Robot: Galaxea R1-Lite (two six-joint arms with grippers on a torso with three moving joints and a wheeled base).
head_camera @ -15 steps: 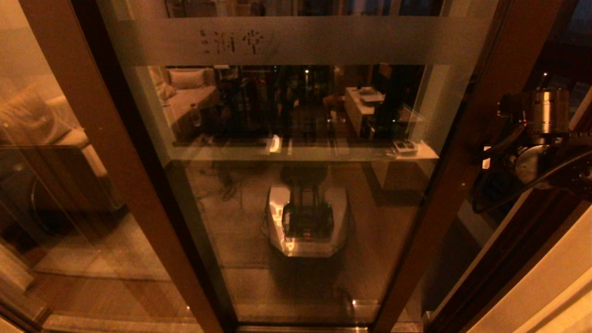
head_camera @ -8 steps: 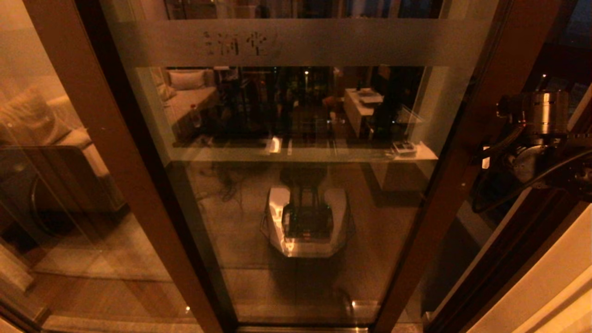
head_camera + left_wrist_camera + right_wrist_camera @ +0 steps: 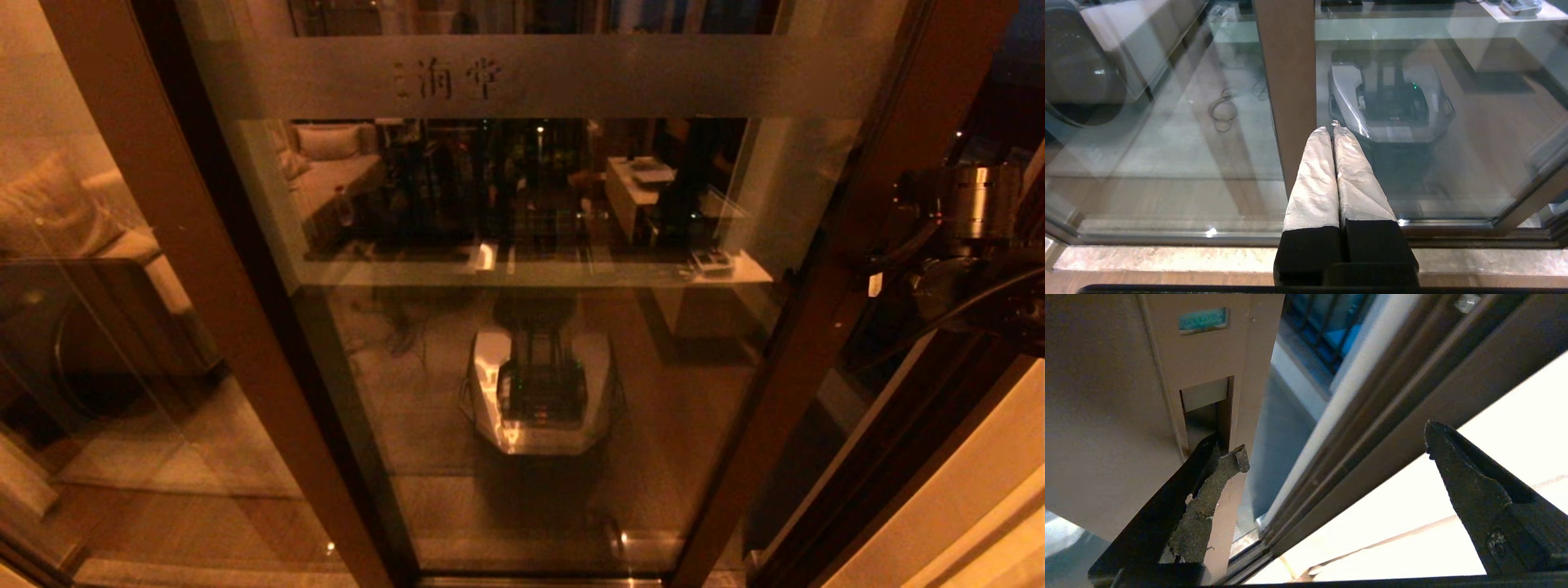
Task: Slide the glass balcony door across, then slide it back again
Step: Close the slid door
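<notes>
**Right gripper hooked in the door's handle slot, left gripper clenched near the sill**

The left gripper (image 3: 1333,130) is hanging low in front of the glass, its two pale padded fingers (image 3: 1314,179) pressing flat against each other with nothing between them. It is pointing forward at the glass and the door's upright frame.

The right gripper (image 3: 1331,445) is working at the right edge of the glass balcony door (image 3: 522,327), with its jaws spread wide. One worn finger (image 3: 1208,490) is sitting in the recessed handle slot (image 3: 1206,412) of the door's right stile, while the other finger (image 3: 1470,490) is standing well apart, out over the fixed frame (image 3: 1372,416) (nothing is being pinched between them). In the head view only the arm's metal wrist (image 3: 967,204) is showing, just beside that stile.

The door is filling the middle of the head view, its frosted band (image 3: 539,75) running across the top with faint characters. A gap is showing between the stile and the fixed frame. The glass is reflecting the robot's base (image 3: 539,388), and black window bars (image 3: 1327,330) are standing beyond the gap.
</notes>
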